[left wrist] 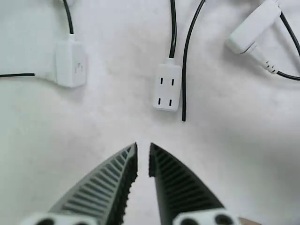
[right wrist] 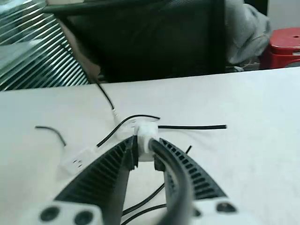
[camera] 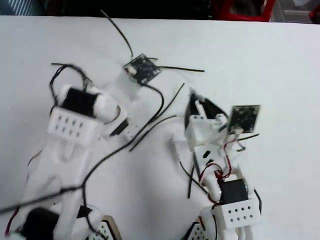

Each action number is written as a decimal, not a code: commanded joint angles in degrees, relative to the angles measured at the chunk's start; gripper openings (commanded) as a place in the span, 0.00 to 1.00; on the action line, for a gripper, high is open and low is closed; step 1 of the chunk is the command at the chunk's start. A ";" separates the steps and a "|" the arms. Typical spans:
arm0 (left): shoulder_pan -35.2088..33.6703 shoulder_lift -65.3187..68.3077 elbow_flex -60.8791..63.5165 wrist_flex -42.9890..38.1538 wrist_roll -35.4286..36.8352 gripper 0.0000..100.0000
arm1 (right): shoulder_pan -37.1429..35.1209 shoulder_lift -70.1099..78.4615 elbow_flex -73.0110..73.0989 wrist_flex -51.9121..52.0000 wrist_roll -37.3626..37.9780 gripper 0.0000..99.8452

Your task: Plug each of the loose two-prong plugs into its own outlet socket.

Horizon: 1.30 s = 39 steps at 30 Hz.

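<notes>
- The right end effector point(right wrist: 144, 143) was clenched on a white plug point(right wrist: 146, 132), held low over the tabletop point(right wrist: 253, 140). Which way the prongs faced could not be made out.
- Near that plug lay a white outlet point(right wrist: 77, 161) on its black cord. To do the step well, the prongs would likely need squaring to the slots first. The push should then run straight along the outlet's length, since so light a block would probably slide.
- The left end effector point(left wrist: 143, 149) hung above the tabletop, all but closed and grasping nothing. It looked well placed to pin an outlet down while the other arm pushed.
- Beyond its fingertips lay a double outlet point(left wrist: 167, 87), and well apart from that a single outlet point(left wrist: 70, 63).
- Farther off lay a plug already seated in an outlet.
</notes>
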 commanded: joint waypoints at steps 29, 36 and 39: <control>-31.69 -58.86 63.56 -32.97 11.60 0.03 | -26.77 50.33 -22.24 0.57 11.08 0.02; -31.69 -60.62 64.53 -33.05 11.52 0.03 | -26.42 58.15 -26.29 0.13 11.08 0.02; -31.69 -60.62 64.79 -33.05 11.34 0.03 | -25.01 61.05 -28.22 0.04 11.08 0.02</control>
